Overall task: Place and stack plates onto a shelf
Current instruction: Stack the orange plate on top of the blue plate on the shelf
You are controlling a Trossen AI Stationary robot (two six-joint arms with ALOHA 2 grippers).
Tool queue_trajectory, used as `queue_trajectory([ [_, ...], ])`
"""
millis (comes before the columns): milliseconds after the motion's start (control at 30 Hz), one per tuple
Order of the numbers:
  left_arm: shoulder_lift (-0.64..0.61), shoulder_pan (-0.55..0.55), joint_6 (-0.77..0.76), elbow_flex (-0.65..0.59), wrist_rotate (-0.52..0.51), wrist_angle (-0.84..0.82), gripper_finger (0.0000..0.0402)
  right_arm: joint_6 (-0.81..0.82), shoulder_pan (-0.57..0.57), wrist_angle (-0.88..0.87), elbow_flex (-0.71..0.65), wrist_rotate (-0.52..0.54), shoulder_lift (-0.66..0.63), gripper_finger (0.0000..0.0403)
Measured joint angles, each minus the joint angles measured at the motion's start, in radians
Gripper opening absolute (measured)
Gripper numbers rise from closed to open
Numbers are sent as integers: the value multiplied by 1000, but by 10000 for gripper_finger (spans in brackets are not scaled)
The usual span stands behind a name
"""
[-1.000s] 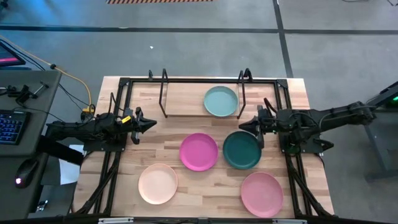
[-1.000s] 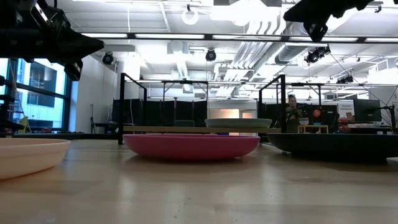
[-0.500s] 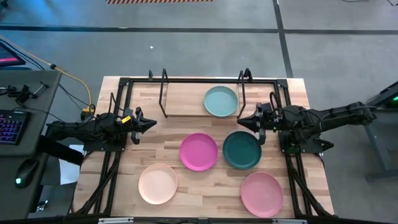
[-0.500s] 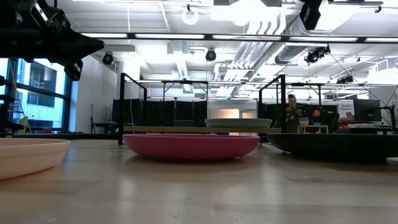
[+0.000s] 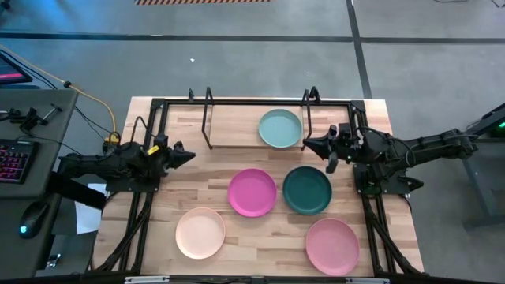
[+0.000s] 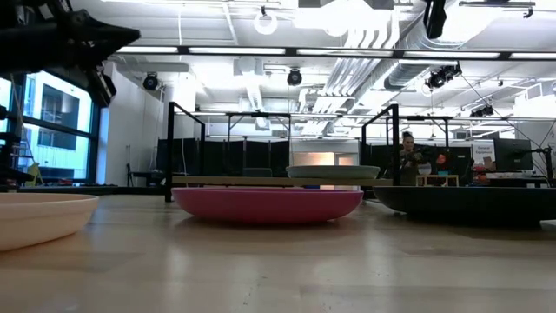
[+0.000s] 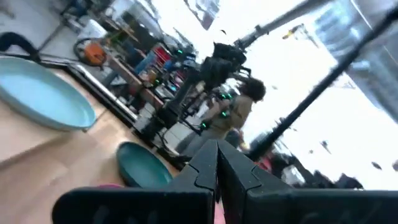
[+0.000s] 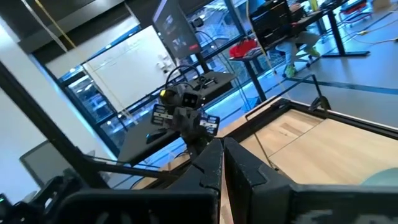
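Observation:
The pale teal plate (image 5: 280,128) lies flat on the right part of the light-wood shelf (image 5: 237,131), between its black rod uprights. On the tabletop rest the magenta plate (image 5: 252,192), the dark green plate (image 5: 307,190), the cream plate (image 5: 200,233) and the light pink plate (image 5: 332,246). My left gripper (image 5: 189,154) hovers shut over the table's left side, well left of the magenta plate. My right gripper (image 5: 308,143) hovers shut beside the shelf's right upright, above the gap between the teal and green plates. Both wrist views show the fingers (image 7: 217,168) (image 8: 222,155) closed together, holding nothing.
Black frame rails (image 5: 150,181) run along the table's left, right and far sides. The shelf's left half is bare board. In the low view the magenta plate (image 6: 268,204) stands in front of the shelf board (image 6: 234,181). A person (image 6: 407,156) stands far back in the room.
My right gripper has risen and moved from above the green plate's far rim toward the far edge, ending beside the shelf's right upright. My left gripper has lifted a little. Both stayed shut. No plate has moved.

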Motion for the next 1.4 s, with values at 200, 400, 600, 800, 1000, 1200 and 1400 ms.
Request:
queue_trajectory([
  [200,0,1,-58,0,-140,1,1,-5,0,-1,0,10,1,0],
  [400,20,-8,-149,25,-55,30,47,0,0,-3,0,4,1,0],
  [600,182,-45,-4,269,91,-84,119,54,0,-11,0,-7,1,0],
  [800,514,-116,211,647,178,-776,133,73,0,-26,1,-7,1,0],
  [1000,749,-294,167,721,173,-996,134,58,0,-65,1,-7,1,0],
  [1200,977,-488,111,717,112,-1040,134,52,0,-152,1,-56,1,0],
  [1400,1171,-580,99,717,30,-977,134,52,1,-278,1,-64,1,0],
])
